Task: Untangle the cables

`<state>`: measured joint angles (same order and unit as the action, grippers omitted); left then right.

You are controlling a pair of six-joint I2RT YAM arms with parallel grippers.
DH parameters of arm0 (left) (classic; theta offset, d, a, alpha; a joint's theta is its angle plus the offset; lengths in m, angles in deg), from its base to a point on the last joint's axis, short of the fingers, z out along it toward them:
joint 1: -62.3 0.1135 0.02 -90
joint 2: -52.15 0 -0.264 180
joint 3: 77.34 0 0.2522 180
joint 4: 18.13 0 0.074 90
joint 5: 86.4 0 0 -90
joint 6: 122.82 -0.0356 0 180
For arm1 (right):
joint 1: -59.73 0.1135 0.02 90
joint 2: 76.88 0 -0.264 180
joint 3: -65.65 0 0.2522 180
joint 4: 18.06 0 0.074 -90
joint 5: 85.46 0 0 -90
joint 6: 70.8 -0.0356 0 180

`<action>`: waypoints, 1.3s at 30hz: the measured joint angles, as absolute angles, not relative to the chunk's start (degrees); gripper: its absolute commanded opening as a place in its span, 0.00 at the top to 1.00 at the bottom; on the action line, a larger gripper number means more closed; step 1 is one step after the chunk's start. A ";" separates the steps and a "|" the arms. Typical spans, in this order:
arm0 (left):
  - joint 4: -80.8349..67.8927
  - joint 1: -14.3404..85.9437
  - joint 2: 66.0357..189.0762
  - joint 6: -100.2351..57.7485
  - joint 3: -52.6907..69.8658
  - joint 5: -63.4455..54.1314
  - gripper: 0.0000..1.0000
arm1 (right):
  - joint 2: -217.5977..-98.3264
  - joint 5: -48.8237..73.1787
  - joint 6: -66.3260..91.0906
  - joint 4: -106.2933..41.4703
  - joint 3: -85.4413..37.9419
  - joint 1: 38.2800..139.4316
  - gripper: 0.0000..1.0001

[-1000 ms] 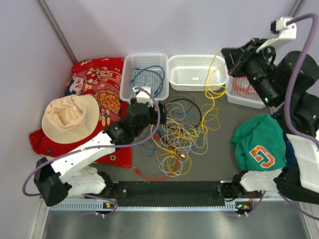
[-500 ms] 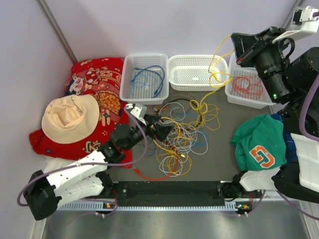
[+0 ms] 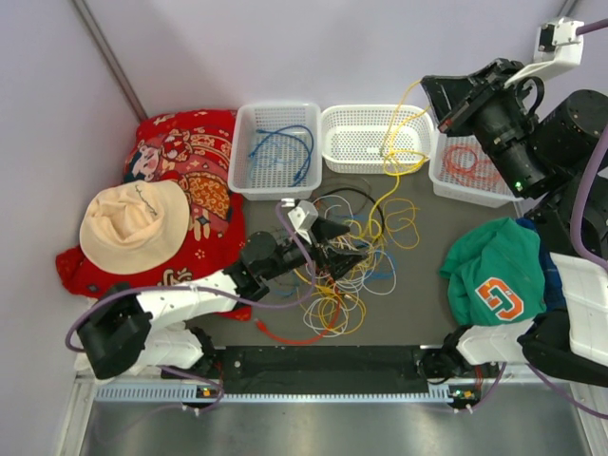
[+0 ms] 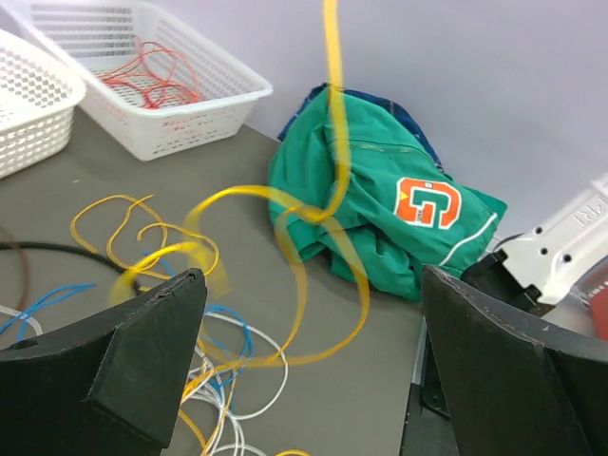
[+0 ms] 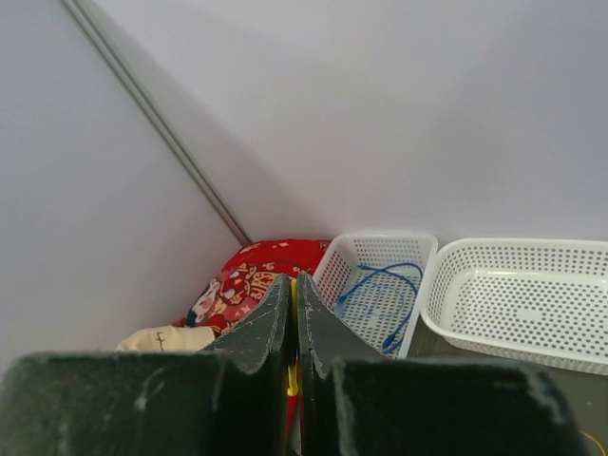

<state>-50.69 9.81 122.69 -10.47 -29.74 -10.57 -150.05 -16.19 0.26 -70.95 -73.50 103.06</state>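
A tangle of yellow, white, blue and black cables [image 3: 347, 261] lies on the grey table, with a red-orange cable [image 3: 290, 337] at its near edge. My right gripper [image 3: 445, 100] is raised at the back right and shut on a yellow cable [image 3: 389, 157] that hangs down to the pile; the cable shows between its jaws [image 5: 294, 375]. The same yellow cable [image 4: 332, 204] crosses the left wrist view, blurred. My left gripper [image 3: 334, 239] is open and well above the tangle.
Three white baskets stand at the back: the left one [image 3: 275, 150] holds a blue cable, the middle one [image 3: 366, 142] is empty, the right one [image 3: 465, 171] holds a red-orange cable. Red cloth and hat [image 3: 142, 223] left, green shirt [image 3: 499, 275] right.
My left gripper has moved right, from beside the left basket to above the tangle. My right gripper has barely moved and still holds the yellow cable.
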 measured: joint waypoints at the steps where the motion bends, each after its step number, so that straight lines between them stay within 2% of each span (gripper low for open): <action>1: -51.59 9.22 124.14 -10.56 -28.93 -11.09 0.01 | -150.05 -15.78 -0.09 -71.21 -73.50 103.06 1.00; 6: -55.30 7.80 129.38 -11.35 -26.39 -13.13 0.01 | -150.00 -14.69 -1.03 -72.04 -73.50 103.06 1.00; 8: -56.27 7.58 131.98 -11.94 -25.23 -13.54 0.08 | -150.00 -14.42 -1.38 -72.15 -73.50 103.06 1.00; 9: -56.62 7.52 133.10 -12.05 -24.82 -13.52 0.18 | -150.00 -14.23 -1.49 -72.15 -73.50 103.06 1.00; 12: -56.99 7.45 136.94 -13.03 -23.62 -13.48 0.39 | -150.00 -13.92 -1.62 -72.20 -73.50 103.06 1.00; 13: -56.92 7.45 137.64 -13.34 -23.55 -13.48 0.62 | -149.98 -13.88 -1.62 -72.20 -73.50 103.06 1.00; 16: -56.16 7.49 138.95 -14.45 -23.57 -13.50 1.00 | -149.68 -13.83 -1.53 -72.52 -73.50 103.06 1.00; 24: -49.64 7.49 136.20 -16.53 -25.95 -8.65 1.00 | -147.86 -14.25 -1.34 -72.70 -73.50 103.06 1.00; 31: -24.81 8.83 130.39 -14.02 -25.43 10.59 1.00 | -146.73 -17.05 0.65 -71.61 -73.02 103.06 1.00; 34: -14.28 14.25 130.17 -10.12 -24.88 14.57 1.00 | -146.29 -18.75 1.81 -70.45 -73.02 103.06 1.00; 39: -0.82 28.11 131.00 -3.83 -24.45 14.92 1.00 | -144.76 -21.94 3.82 -68.26 -73.04 103.06 1.00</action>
<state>-0.82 28.11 131.00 -3.83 -24.45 14.92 -144.76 -21.94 3.82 -68.26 -73.04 103.06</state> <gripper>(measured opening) 0.012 0.011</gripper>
